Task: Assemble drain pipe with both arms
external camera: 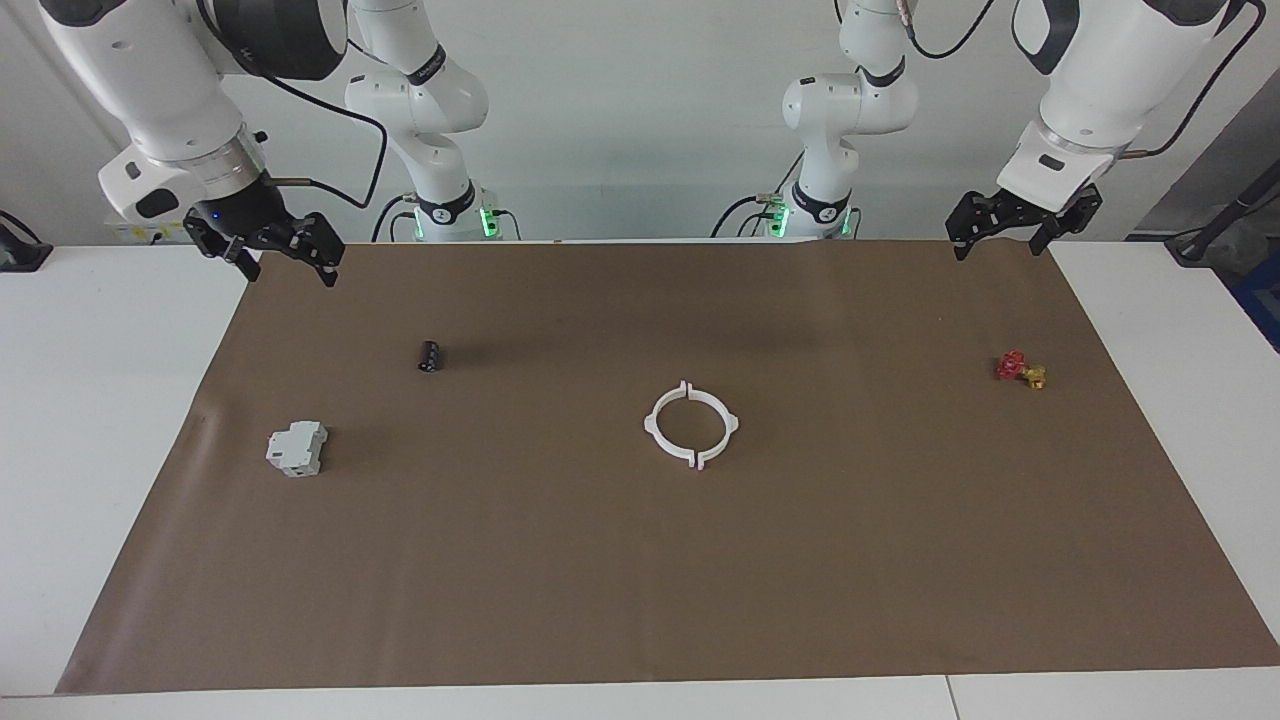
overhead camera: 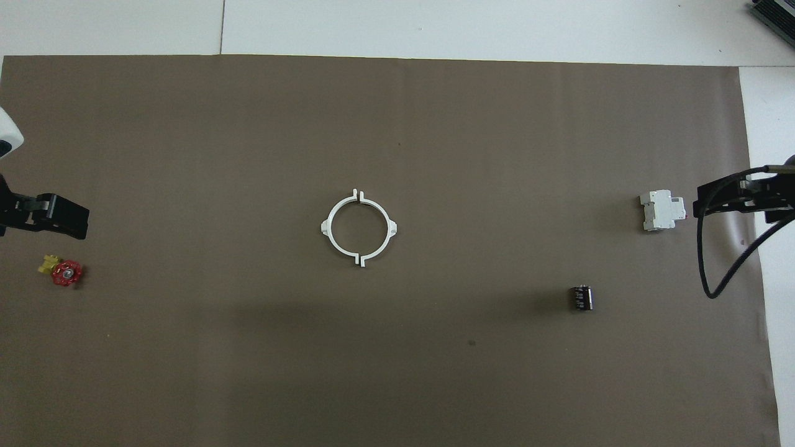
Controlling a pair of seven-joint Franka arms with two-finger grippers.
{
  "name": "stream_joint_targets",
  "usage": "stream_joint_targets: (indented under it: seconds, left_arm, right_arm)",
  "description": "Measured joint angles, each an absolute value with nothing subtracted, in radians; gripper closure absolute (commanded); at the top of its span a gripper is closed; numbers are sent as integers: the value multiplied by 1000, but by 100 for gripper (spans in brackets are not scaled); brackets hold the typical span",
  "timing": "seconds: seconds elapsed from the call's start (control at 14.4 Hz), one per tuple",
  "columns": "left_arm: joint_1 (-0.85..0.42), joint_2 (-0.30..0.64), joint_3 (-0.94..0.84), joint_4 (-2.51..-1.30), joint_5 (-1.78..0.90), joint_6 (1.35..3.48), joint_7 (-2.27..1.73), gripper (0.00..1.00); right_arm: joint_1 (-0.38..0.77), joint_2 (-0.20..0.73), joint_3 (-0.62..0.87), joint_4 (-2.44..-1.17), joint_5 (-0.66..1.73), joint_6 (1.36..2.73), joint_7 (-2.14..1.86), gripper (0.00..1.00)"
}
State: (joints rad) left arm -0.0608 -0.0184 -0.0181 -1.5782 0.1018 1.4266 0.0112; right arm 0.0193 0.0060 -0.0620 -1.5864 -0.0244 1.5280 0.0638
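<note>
While both grippers hang empty in the air above the two opposite short ends of the brown paper mat (external camera: 640,600), the two thin white plastic half-rings of the drain pipe (external camera: 691,425) lie flat at the middle of that mat, their end tabs facing each other so that they form a ring. Narrow gaps show at both joints in the overhead view (overhead camera: 359,227), so I judge the halves set together but cannot tell whether they are locked.

The left gripper (external camera: 1012,228) is over the middle of the mat's short edge at the left arm's end, fingers spread wide and holding nothing. The right gripper (external camera: 268,248) is over the middle of the short edge at the right arm's end, likewise spread and empty. Neither is near the ring.

Well apart from the ring lie a small red and yellow valve (external camera: 1020,369), a small black cylinder (external camera: 429,356) and a grey-white boxy block (external camera: 297,448).

If the seams need closing, each arm would have to come in over its own half, grip it at the mid-arc tab and press toward the other.
</note>
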Motion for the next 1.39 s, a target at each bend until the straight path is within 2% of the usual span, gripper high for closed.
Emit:
stream_joint_targets:
  seconds: [0.49, 0.9, 1.39]
  left_arm:
    - [13, -15, -6, -1611, 25, 1417, 6, 0]
    - [14, -16, -16, -1611, 22, 1516, 6, 0]
    - [14, -16, -21, -1612, 21, 1540, 6, 0]
  right_arm:
    - [19, 6, -62, -1586, -24, 1528, 64, 0]
    - [19, 6, -62, -1586, -24, 1528, 64, 0]
    - [19, 6, -62, -1586, -24, 1528, 64, 0]
